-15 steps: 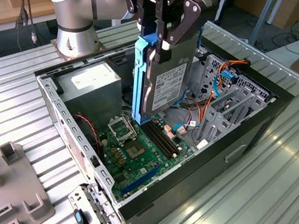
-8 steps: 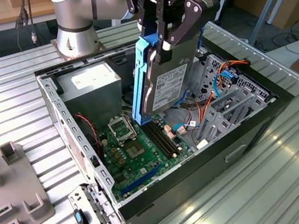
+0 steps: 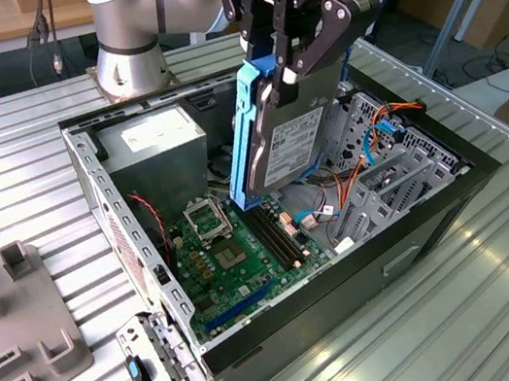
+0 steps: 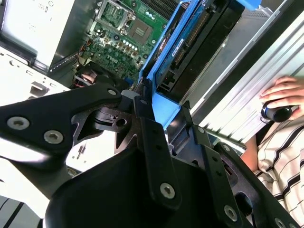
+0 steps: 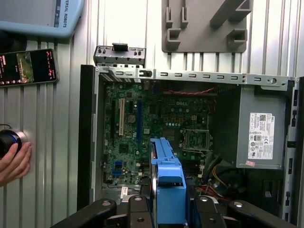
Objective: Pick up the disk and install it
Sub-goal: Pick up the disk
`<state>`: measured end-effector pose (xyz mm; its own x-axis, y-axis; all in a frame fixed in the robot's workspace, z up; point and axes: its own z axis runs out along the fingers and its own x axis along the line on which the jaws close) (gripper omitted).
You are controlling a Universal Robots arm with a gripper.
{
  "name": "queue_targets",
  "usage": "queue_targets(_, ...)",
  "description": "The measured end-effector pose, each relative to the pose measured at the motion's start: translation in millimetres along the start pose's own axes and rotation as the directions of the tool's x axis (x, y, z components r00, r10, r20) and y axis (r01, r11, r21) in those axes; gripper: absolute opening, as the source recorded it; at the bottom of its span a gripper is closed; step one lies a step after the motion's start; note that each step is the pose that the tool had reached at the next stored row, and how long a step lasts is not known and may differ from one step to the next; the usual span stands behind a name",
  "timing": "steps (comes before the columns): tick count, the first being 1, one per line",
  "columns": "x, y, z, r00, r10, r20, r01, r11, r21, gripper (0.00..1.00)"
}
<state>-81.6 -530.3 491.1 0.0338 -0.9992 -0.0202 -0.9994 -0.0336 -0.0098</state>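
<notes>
Surface: a ribbed metal table [image 3: 473,310] is seen carrying an open computer case [image 3: 419,230] laid on its side, with desks and floor behind
Gripper: the gripper [image 3: 285,72] is clamped on the upper end of the disk [image 3: 292,149], with its black fingers pressed against the blue rail and the dark body
Disk: held on edge and slightly tilted above the case opening, its lower end hung over the motherboard [image 3: 236,253]
Inside the case: a grey power supply box [image 3: 161,138] with a white label is set beside the board, toward the arm; a grey drive cage [image 3: 398,165] threaded with orange and blue cables is placed at the exterior view's right of the disk
Arm: its silver base [image 3: 125,45] is mounted on the table behind the case
Fixture: a grey fixture plate [image 3: 21,320] is laid at the exterior view's left, well apart from the case
Person: in the first wrist view a hand [image 5: 14,161] is rested on a dark knob [image 5: 7,140] on the table beside the case, near a phone [image 5: 26,66] with a lit screen
</notes>
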Motion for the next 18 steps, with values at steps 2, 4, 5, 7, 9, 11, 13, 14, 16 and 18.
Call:
queue_targets(2, 0.1, -2.5, 0.0, 1.0000, 0.000, 0.0000, 0.000, 1.0000, 0.0000, 0.37)
queue_targets(4, 0.2, -4.8, 0.0, 1.0000, 0.000, -0.0001, 0.000, 1.0000, 0.0000, 0.37)
queue_targets(5, 0.2, -5.4, 0.0, 1.0000, 0.000, -0.0001, 0.000, 1.0000, 0.0000, 0.37)
queue_targets(7, 0.2, -5.5, 0.1, 1.0000, 0.000, 0.0000, 0.000, 1.0000, 0.0000, 0.37)
queue_targets(9, 0.2, -6.0, 0.0, 1.0000, 0.000, 0.0000, 0.000, 1.0000, 0.0000, 0.37)
queue_targets(11, 0.2, -6.5, 0.0, 1.0000, 0.000, 0.0000, 0.000, 1.0000, 0.0000, 0.37)
queue_targets(13, 0.2, -7.2, 0.1, 1.0000, 0.000, 0.0000, 0.000, 1.0000, 0.0000, 0.37)
queue_targets(14, 0.3, -8.1, 0.1, 1.0000, 0.000, -0.0001, 0.000, 1.0000, -0.0001, 0.37)
queue_targets(16, 0.3, -9.3, 0.1, 1.0000, 0.000, 0.0000, 0.000, 1.0000, 0.0000, 0.37)
queue_targets(18, 0.3, -10.4, 0.1, 1.0000, 0.000, -0.0001, 0.000, 1.0000, 0.0000, 0.37)
